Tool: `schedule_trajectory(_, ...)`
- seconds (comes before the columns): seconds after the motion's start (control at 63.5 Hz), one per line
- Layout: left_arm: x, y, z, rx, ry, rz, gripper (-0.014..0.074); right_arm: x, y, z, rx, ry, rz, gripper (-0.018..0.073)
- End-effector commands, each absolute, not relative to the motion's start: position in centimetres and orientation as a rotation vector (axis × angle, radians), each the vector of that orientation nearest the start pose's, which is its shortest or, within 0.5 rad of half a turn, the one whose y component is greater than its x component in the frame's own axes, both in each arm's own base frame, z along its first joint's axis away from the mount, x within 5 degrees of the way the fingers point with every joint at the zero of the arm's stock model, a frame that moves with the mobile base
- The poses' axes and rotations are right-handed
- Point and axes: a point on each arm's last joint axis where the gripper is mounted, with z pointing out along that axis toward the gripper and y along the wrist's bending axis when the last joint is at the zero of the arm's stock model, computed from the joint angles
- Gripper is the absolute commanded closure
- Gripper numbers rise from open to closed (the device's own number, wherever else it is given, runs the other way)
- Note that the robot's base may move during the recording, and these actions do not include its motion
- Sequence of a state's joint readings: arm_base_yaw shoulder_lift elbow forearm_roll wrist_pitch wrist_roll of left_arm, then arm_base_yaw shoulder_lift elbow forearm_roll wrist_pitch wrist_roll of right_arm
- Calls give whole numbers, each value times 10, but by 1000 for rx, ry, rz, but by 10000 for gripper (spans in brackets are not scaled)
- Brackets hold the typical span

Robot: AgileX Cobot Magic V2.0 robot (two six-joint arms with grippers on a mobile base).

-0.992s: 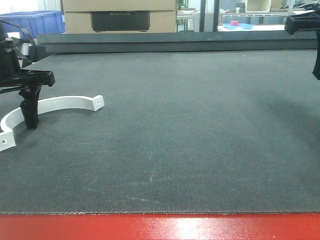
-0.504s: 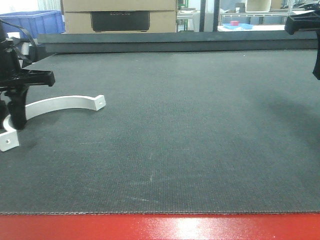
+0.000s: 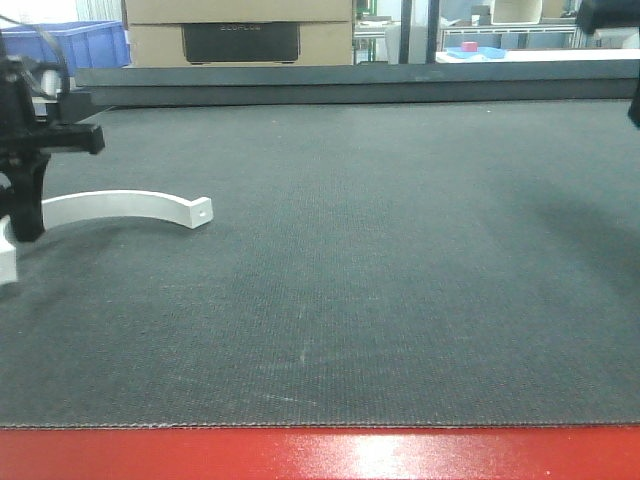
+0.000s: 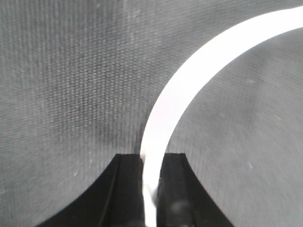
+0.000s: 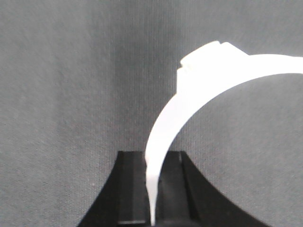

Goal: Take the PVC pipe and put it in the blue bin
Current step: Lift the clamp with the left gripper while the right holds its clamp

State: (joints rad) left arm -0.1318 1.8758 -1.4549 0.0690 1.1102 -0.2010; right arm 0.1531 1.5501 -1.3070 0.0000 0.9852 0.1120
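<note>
Since the frame a second ago, the left gripper (image 4: 151,165) has drawn back toward the left edge of the front view and risen, taking the PVC pipe (image 3: 120,202) with it. The arc, which lay flat, now stands tilted, with its far tab near the dark grey mat (image 3: 380,250); we cannot tell whether that tab touches. In the left wrist view, we see the two black fingers closed tight on the white band, one pad against each face, and the curve sweeping up and to the right.

The right gripper (image 5: 152,161) is likewise closed, pinching the thin end of another white band (image 5: 222,66), whose tabbed end arches up to the right.

At the back left stands the blue bin (image 3: 85,45), well apart from the pipe; we cannot see into it. A light blue tray (image 3: 478,52) at the back right holds a small pink object (image 3: 468,46). A cardboard box (image 3: 160,42) behind the mat carries a dark panel (image 3: 240,42) with faint lettering that we cannot read.
</note>
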Motion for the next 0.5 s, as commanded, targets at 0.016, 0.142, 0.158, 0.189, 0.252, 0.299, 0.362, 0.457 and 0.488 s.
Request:
schedule_trajectory(0.016, 369, -51, 254, -15, 2930, 36, 707, 314, 48, 322, -73, 2641, 69, 715)
schedule_trajectory(0.142, 363, -60, 278, 21, 2829, 3, 707, 308, 47, 329, -72, 2609, 74, 715)
schedule_trajectory(0.158, 362, -61, 282, 24, 2813, -2, 707, 307, 47, 330, -71, 2605, 75, 715)
schedule_trajectory(0.189, 360, -62, 287, 32, 2785, -10, 707, 305, 46, 330, -71, 2596, 76, 715)
schedule_trajectory(0.252, 354, -65, 299, 34, 2711, -49, 707, 302, 46, 328, -74, 2570, 79, 715)
schedule_trajectory(0.299, 350, -66, 304, 33, 2668, -73, 707, 298, 45, 327, -90, 2548, 77, 715)
schedule_trajectory(0.362, 341, -66, 311, 20, 2606, -120, 707, 293, 44, 324, -90, 2531, 80, 715)
schedule_trajectory(0.457, 327, -65, 319, 7, 2510, -166, 707, 283, 43, 323, -89, 2490, 86, 715)
schedule_trajectory(0.488, 322, -64, 318, 4, 2492, -175, 707, 280, 43, 323, -89, 2470, 88, 715)
